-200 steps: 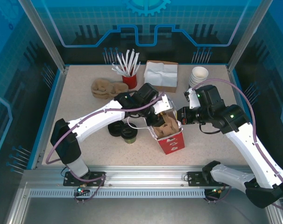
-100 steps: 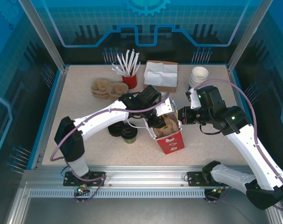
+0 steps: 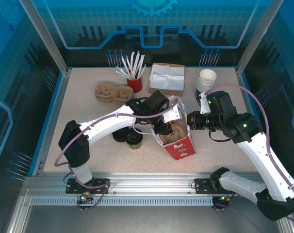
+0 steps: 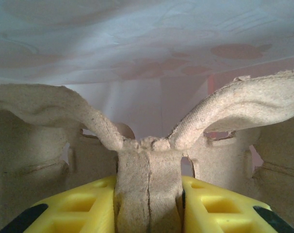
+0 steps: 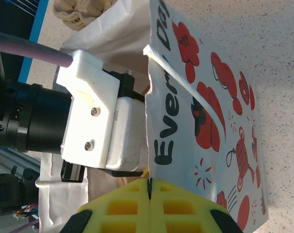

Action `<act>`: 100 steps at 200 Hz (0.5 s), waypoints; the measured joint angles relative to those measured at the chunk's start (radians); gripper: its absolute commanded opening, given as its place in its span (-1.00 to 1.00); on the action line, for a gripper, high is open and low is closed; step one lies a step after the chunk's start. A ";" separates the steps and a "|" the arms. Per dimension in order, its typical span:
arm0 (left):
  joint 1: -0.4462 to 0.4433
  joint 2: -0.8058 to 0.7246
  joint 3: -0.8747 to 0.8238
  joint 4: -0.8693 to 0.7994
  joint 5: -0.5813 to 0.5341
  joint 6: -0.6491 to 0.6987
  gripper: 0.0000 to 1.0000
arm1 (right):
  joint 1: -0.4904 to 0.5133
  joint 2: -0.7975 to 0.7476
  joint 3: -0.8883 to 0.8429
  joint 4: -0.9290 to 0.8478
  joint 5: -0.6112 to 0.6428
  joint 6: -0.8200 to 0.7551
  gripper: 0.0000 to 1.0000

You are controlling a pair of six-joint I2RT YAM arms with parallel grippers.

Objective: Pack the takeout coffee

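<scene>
The takeout coffee (image 3: 134, 141), a small olive-green cup with a black lid, stands on the table left of the red-and-white paper bag (image 3: 179, 145). My left gripper (image 3: 166, 127) reaches into the bag's mouth. In the left wrist view it (image 4: 148, 187) is shut on the centre post of a brown pulp cup carrier (image 4: 149, 170), with the bag's white inner wall behind. My right gripper (image 3: 189, 121) is at the bag's right rim. Its yellow fingers (image 5: 149, 187) are shut on the edge of the printed bag (image 5: 205, 102), holding the mouth apart.
Black lids (image 3: 120, 135) lie stacked beside the coffee. At the back are a pile of pulp carriers (image 3: 110, 91), a red cup of white stirrers (image 3: 134, 82), a napkin box (image 3: 167, 78) and a stack of white cups (image 3: 206, 79).
My left gripper has pushed deeper into the bag with the carrier. The right gripper and the bag's rim have shifted slightly right.
</scene>
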 measured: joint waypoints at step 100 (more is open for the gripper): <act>-0.019 0.060 0.026 0.004 -0.002 0.012 -0.33 | 0.002 0.000 -0.017 0.013 -0.004 0.018 -1.00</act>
